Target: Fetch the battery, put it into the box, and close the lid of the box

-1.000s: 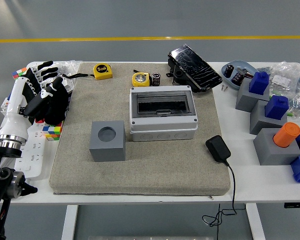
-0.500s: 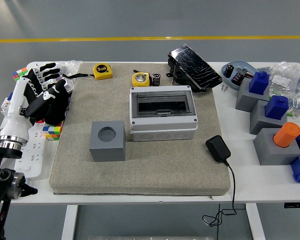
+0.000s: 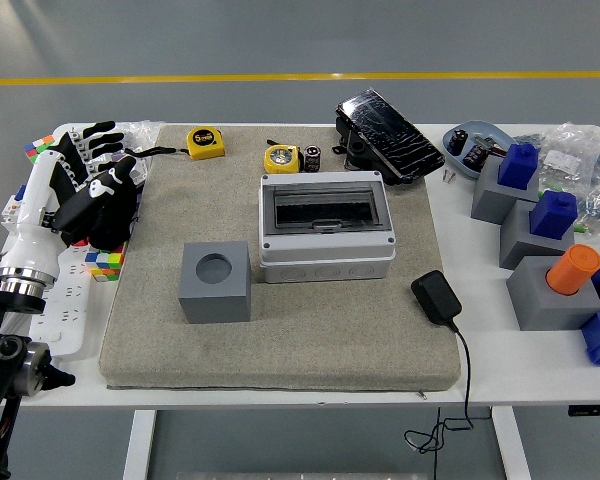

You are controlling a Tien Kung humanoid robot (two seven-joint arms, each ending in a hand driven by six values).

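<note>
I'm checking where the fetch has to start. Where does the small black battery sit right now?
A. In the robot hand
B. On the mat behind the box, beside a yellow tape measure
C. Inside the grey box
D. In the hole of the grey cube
B: the battery stands on the mat behind the box, right beside a yellow tape measure.

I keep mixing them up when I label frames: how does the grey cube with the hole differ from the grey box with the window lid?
The grey cube is smaller, roughly square and darker grey; the box is wider, flatter and light grey. The cube has a round hole in its top; the box has a dark, see-through rectangular lid, which lies shut. The cube sits nearer the table's front edge and further left, the box behind it to the right. Both rest on the beige mat.
</note>
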